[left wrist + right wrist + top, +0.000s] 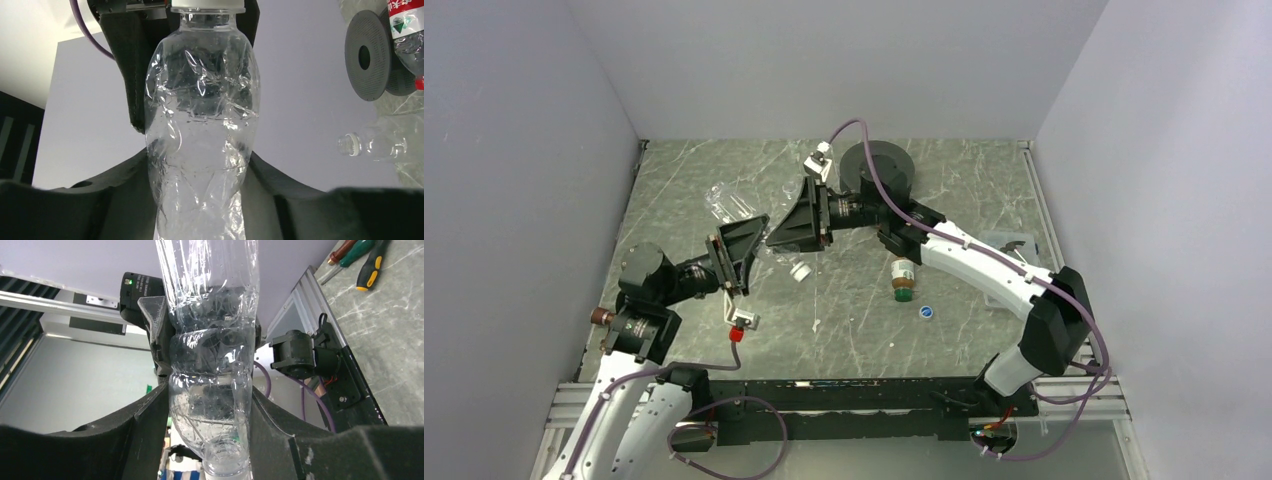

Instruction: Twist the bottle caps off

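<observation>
Aloft, we clench the crumpled clear plastic bottle: left gripper on its body, right gripper near the white screw cap; thin walls could buckle, letting it spin unopened.

A dark grey cylinder stands far back, mid-table, on the marbled grey-green table. Three screwdrivers lie together on that surface - red, green and black-and-yellow handles.

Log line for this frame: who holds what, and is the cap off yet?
left gripper: shut on clear bottle body | right gripper: shut on same bottle, neck end | white cap: on | amber bottle: lying aside
</observation>
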Controlling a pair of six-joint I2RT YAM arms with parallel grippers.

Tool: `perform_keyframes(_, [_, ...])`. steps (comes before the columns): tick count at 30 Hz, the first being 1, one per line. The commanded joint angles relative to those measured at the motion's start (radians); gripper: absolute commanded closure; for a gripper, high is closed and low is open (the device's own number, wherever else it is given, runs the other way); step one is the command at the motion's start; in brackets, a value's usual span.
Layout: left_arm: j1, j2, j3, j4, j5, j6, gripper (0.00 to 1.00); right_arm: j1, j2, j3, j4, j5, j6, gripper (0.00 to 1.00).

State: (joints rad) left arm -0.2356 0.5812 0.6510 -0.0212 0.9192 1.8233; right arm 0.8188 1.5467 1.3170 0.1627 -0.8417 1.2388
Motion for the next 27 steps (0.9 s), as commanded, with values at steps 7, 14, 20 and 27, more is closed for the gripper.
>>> perform_keyframes(7, [-0.007,-0.041,0.043,-0.092,-0.044,-0.102,0.57,-0.024,-0.018,0.151,-0.200,0.041,-0.158,0.06])
perform_keyframes(14, [-0.007,-0.044,0.082,-0.069,-0.185,-0.560,0.47,-0.068,-0.092,0.390,-0.587,0.317,-0.507,0.00])
perform_keyframes(20, [-0.007,0.143,0.373,-0.302,-0.441,-1.294,0.52,-0.032,-0.238,0.301,-0.448,0.558,-0.612,0.00])
perform_keyframes(27, [-0.007,0.166,0.386,-0.295,-0.358,-1.590,0.52,0.182,-0.158,0.414,-0.425,0.890,-0.807,0.00])
